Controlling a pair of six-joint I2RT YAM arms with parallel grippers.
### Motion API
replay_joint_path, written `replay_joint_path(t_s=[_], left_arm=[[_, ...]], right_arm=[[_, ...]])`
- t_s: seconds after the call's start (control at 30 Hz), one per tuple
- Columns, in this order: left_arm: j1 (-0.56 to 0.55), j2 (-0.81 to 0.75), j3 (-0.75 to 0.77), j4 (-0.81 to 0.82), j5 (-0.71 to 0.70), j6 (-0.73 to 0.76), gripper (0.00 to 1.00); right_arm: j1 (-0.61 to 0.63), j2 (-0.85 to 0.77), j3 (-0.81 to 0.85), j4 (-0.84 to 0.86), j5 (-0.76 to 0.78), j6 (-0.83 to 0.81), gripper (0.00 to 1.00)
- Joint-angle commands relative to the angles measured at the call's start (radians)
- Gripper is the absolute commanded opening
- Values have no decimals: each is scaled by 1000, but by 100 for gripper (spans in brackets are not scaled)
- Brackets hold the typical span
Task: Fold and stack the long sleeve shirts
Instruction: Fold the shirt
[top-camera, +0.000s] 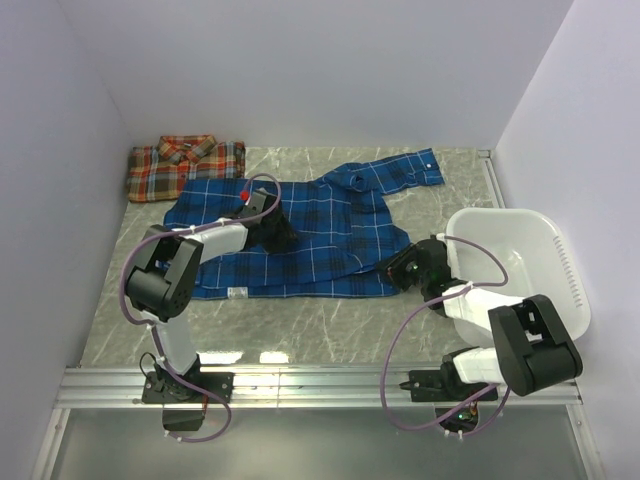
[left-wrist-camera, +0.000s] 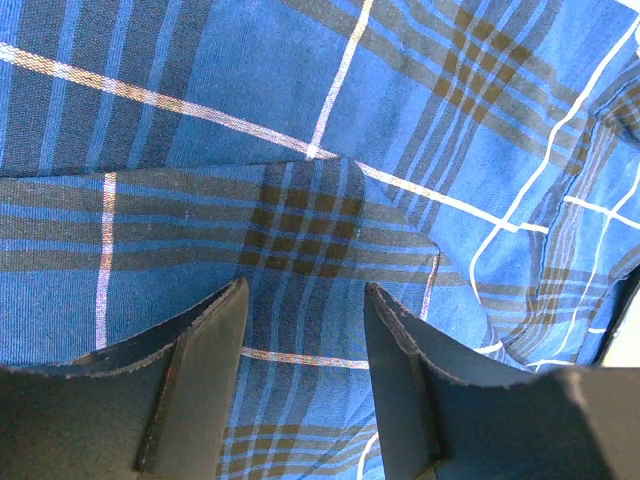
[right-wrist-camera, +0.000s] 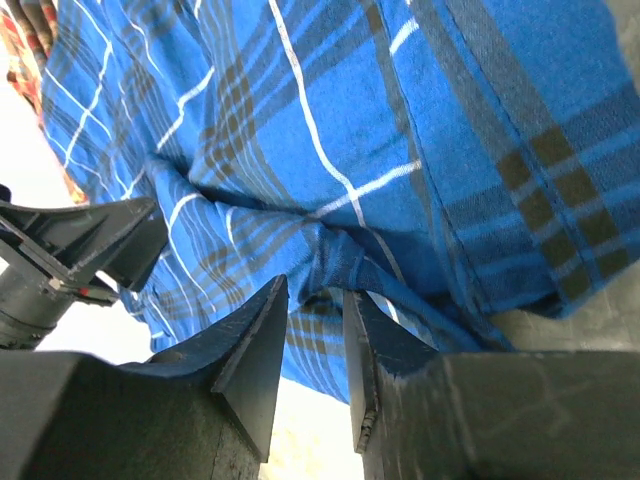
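The royal blue plaid shirt (top-camera: 330, 215) lies spread open across the middle of the table, with one sleeve reaching to the back right. At the back left lies the red-orange plaid shirt (top-camera: 180, 168), folded. My left gripper (top-camera: 275, 232) rests on the blue shirt's middle. In the left wrist view its jaws (left-wrist-camera: 305, 290) stand open over flat blue cloth (left-wrist-camera: 300, 190). My right gripper (top-camera: 400, 268) is at the shirt's near right hem. There its jaws (right-wrist-camera: 316, 288) are narrowed on a bunched ridge of the blue cloth (right-wrist-camera: 330, 255).
A white plastic basket (top-camera: 560, 265) stands at the right, just behind my right arm. White walls close the table in on the left, back and right. A metal rail (top-camera: 320, 385) runs along the near edge. The left arm's wrist (right-wrist-camera: 70, 250) shows in the right wrist view.
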Motion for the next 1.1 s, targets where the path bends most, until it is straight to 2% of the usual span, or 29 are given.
replay_joint_path(t_s=[0.0, 0.33, 0.63, 0.9, 1.07], left_arm=[[9, 8, -35, -50, -9, 1, 57], [7, 1, -41, -56, -25, -3, 57], [16, 0, -50, -61, -29, -22, 56], [45, -6, -79, -67, -29, -69, 55], [55, -5, -96, -53, -29, -77, 54]], right_arm=[[12, 21, -2, 82, 34, 38, 36], [28, 64, 11, 112, 38, 75, 32], [29, 38, 12, 63, 59, 59, 0], [26, -53, -32, -37, 111, 65, 0], [26, -83, -77, -23, 125, 107, 0]])
